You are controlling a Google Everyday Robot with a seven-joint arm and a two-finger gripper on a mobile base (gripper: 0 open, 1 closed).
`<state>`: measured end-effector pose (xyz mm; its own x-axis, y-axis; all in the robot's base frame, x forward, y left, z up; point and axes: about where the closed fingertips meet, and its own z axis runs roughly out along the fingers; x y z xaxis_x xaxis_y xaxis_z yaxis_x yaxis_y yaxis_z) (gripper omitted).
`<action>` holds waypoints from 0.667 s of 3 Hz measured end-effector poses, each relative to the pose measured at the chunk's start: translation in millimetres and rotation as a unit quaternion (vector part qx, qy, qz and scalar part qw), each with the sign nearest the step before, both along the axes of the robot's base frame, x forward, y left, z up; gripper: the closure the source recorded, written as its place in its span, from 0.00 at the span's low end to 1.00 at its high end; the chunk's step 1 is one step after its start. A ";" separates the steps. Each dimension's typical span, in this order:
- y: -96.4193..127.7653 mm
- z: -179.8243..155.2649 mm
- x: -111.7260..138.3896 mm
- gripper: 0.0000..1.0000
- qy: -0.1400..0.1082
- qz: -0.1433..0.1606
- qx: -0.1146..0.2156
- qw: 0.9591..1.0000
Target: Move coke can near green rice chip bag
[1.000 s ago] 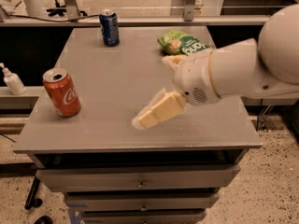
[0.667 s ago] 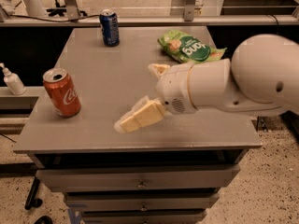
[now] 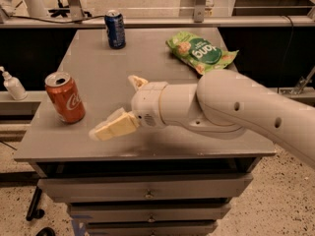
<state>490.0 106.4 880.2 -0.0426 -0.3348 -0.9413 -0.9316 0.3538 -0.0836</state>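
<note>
The orange-red coke can [image 3: 65,98] stands upright near the left edge of the grey table [image 3: 98,63]. The green rice chip bag [image 3: 202,52] lies flat at the back right of the table. My gripper [image 3: 123,104] reaches in from the right on a thick white arm and hovers over the front middle of the table, just right of the coke can and not touching it. It is open and empty: one cream finger [image 3: 110,127] points toward the can's base and the other finger [image 3: 137,81] sits farther back.
A dark blue soda can [image 3: 115,29] stands upright at the back of the table, left of the bag. A white pump bottle [image 3: 12,85] sits on a lower ledge beyond the table's left edge. Drawers [image 3: 147,193] lie under the table front.
My arm and gripper have swung left across the front of the table, closing in on the coke can. The cans and the bag have not moved.
</note>
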 end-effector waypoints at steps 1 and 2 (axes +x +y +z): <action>33.2 -12.0 21.2 0.00 -0.010 0.004 0.037 0.999; 62.3 -19.8 44.3 0.00 -0.017 0.003 0.073 0.997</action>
<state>534.3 168.7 860.4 -0.0086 -0.1952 -0.9807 -0.9315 0.3582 -0.0632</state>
